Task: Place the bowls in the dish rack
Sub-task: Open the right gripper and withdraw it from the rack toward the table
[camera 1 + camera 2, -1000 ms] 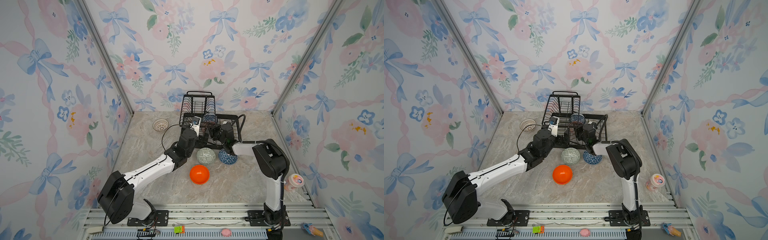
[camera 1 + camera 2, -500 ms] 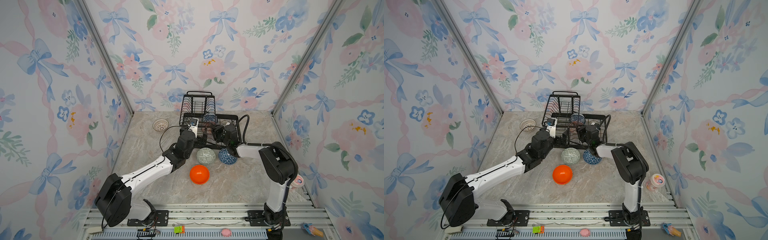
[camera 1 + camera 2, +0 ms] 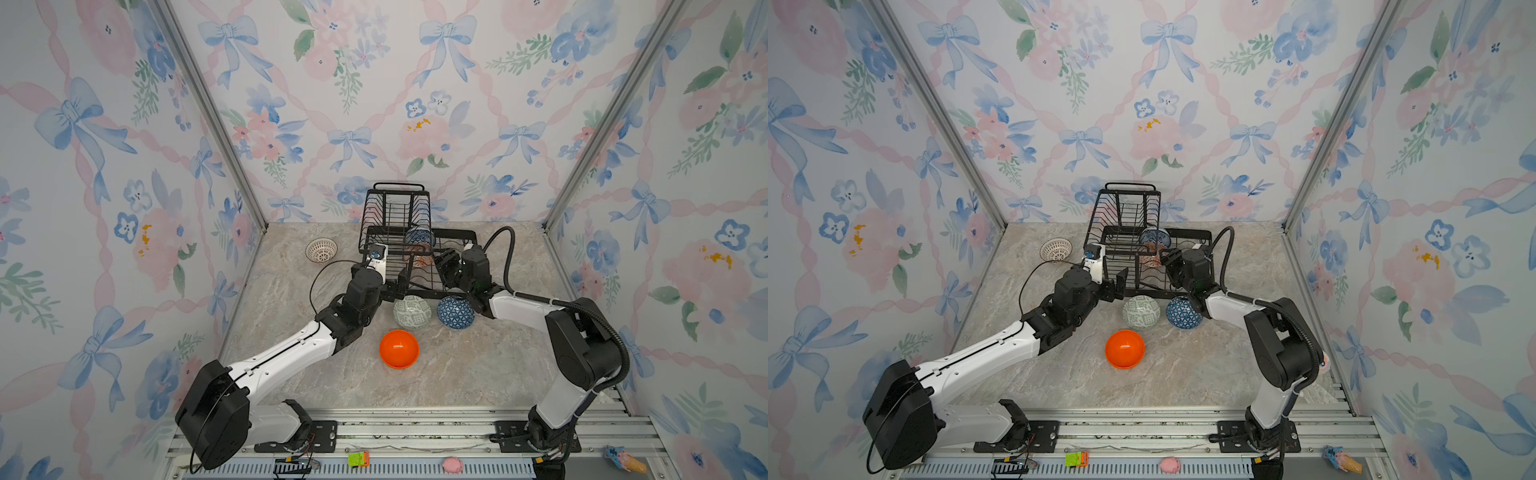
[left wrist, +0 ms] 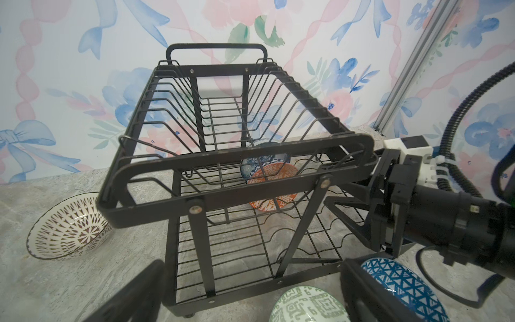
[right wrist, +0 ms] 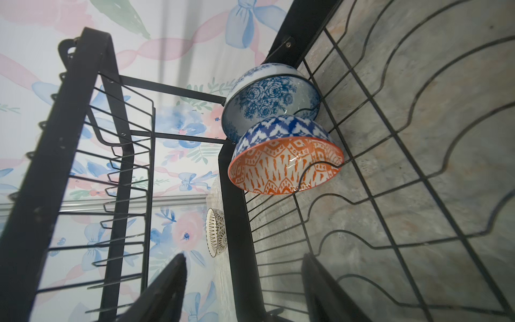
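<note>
The dish rack (image 3: 399,185) stands at the back of the table (image 3: 465,374). Two bowls stand on edge toward the back of its lower tray: the blue-and-white bowl (image 5: 270,100) and, lapping over it in front, the red-orange bowl (image 5: 284,164). The right wrist view shows both clearly. In both top views the rack's wires cross them, and the red-orange bowl (image 3: 1151,258) is only a faint patch there.

The right gripper (image 5: 248,292) is at the rack's right side, its fingers spread with nothing between them. Only the fingertips enter its own wrist view, cut off by the frame edge. The left gripper (image 4: 248,301) is spread wide at the rack's front left corner. Its fingers are dark blurs at the edge of the left wrist view, and I cannot tell whether either one touches the rack.

Four bowls lie on the table outside the rack. The white lattice bowl (image 3: 321,250) sits mouth up to the left of the rack. The grey-green bowl (image 3: 411,311) and the dark blue bowl (image 3: 455,312) lie side by side just in front of it, apparently mouth up. The right arm covers the dark blue bowl's right edge, and in the left wrist view the grey-green bowl (image 4: 309,306) is cut off. The orange bowl (image 3: 399,349) lies nearer the front; which way it faces is hard to tell.
</note>
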You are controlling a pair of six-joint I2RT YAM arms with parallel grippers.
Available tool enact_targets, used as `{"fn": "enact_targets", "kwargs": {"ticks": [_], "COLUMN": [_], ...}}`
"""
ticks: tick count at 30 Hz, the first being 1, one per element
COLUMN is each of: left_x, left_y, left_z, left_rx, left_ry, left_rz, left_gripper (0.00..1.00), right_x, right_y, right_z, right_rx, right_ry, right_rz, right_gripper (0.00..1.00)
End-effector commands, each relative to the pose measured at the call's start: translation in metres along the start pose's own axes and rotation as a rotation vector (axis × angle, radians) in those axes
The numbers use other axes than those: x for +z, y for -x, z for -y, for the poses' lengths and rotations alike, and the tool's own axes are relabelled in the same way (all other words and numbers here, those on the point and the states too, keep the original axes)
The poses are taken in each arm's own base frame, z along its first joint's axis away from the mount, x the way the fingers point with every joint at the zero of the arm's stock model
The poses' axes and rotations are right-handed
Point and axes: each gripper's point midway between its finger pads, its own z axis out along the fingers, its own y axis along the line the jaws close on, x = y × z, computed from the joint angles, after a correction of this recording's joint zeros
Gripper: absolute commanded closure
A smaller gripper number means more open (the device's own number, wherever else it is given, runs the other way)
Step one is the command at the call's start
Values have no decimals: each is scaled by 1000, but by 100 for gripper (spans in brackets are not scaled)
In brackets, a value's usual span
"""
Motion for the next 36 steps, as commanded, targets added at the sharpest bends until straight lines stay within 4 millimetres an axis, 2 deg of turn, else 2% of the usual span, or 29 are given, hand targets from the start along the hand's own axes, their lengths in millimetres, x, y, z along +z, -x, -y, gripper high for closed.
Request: {"fn": "enact_targets", "kwargs": {"ticks": [1,2,4,6,10,13,16,19,23,28,36], "left_x": [-7,-9,-11,-13,-16,-16,-15,-15,-15,-19,-18], "left_y": [3,2,2,0,-3,-6,-8,-7,-9,-8,-13], "left_z": [-10,-11,-15,-18,-22,-23,-22,-21,-19,-20,-18], "left_rx": [-23,-22,-24,-34,-51,-55,-62,-72,-77,-79,-93], "left_ry": [27,30,35,41,40,43,37,26,15,14,4], "left_rz": [2,0,1,0,0,-2,-7,-7,-15,-18,-33], "left_gripper": [2,2,2,2,2,2,2,2,2,2,2], "right_x": [-17,-27,-39,-55,-89,-109,-119,-120,-112,-99,-81], "right_y": [7,13,24,40,67,84,95,99,95,93,102], "right_z": [8,-1,-1,-3,-4,7,28,49,72,94,109], "right_rx": [-117,-144,-189,-240,-398,-502,-546,-551,-595,-641,-670], "right_ry": [-80,-77,-107,-127,-226,-333,-416,-478,-531,-601,-649], "right_rz": [6,19,37,74,124,136,108,65,-13,-84,-108], "right_gripper": [21,12,0,3,3,3,3,3,0,12,32]}}
